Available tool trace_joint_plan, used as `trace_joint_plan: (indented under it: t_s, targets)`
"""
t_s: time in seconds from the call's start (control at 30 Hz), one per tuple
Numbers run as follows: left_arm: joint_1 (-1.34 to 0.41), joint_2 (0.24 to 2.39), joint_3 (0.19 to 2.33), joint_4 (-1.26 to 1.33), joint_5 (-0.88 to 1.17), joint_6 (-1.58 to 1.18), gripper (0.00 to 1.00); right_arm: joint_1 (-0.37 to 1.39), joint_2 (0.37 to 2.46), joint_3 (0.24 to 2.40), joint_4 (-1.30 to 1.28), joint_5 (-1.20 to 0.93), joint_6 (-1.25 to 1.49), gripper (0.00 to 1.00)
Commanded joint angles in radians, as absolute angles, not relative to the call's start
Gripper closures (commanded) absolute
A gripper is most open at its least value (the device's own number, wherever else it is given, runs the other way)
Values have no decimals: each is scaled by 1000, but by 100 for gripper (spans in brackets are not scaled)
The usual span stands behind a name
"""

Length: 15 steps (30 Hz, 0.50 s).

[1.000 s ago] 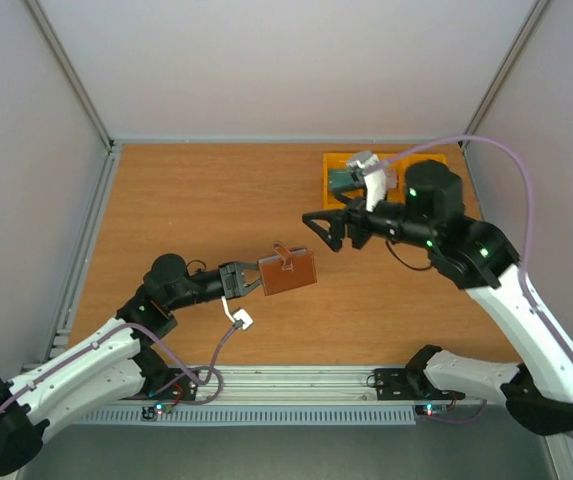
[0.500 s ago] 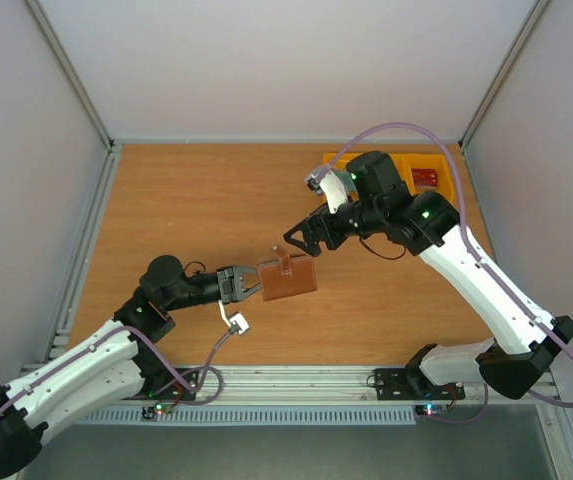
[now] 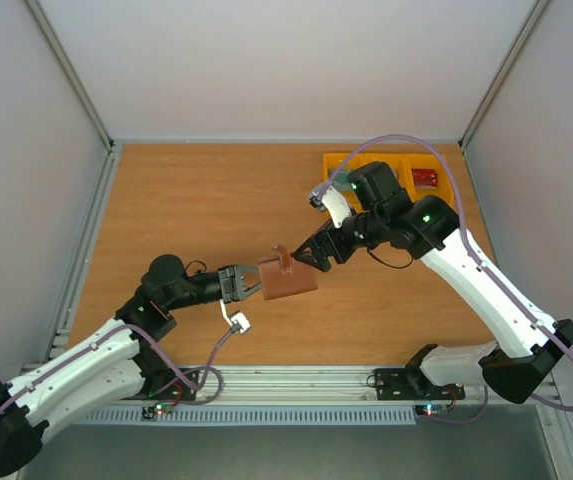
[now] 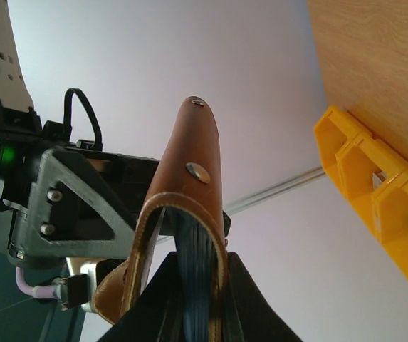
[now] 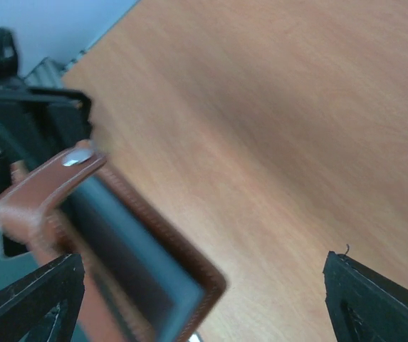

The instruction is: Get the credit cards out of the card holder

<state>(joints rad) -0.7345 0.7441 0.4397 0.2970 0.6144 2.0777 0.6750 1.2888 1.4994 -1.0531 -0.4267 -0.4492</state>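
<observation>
Holder (image 3: 290, 279) is held off the counter (image 3: 186, 200), above its middle and a little toward the near edge, clamped by its left end in the left gripper (image 3: 256, 282). Its long axis runs roughly left to right, the right end tipped slightly toward the far edge. The tab (image 4: 198, 169) is seen folded over the top, stud showing. The right gripper (image 3: 310, 256) is the nearer free one, with fingers set wide apart and placed just beside the holder's far right corner; contact cannot be told. From it the holder lies to the left and nearward. In the right wrist view the holder sits off toward the left finger rather than centred in the gap, so a shift leftward is judged needed before anything is pinched. Blue-grey lining (image 4: 193, 285) is visible between the leaves, but no cards can be made out there; the pockets are hidden edge-on. The right wrist view is blurred. A yellow bin (image 3: 432, 190) stands at the far right corner, partly covered by the right arm; a red item (image 3: 424, 178) lies in it, possibly a card.
</observation>
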Motion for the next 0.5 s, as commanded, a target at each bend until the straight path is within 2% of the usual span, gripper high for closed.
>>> trace_joint_plan:
  t_s: [0.0,0.1,0.2,0.33,0.47]
  targets:
    - [-732,735,432,387,616,2402,100,674,1264,1497,-1106,-631,-549,10]
    - [-732,738,436,378,589,2397,100,675,1266,1512,-1166,-786,-601,18]
    - [-732,750,445,357,528,2381,100,674,1212,1477,-1147,-901,-604,32]
    - [-731,760,459,314,458,2360,100,675,1105,1401,-1034,-928,-554,45]
    - [-731,767,469,300,452,2350,100,678,1096,1331,-912,-932,-467,55]
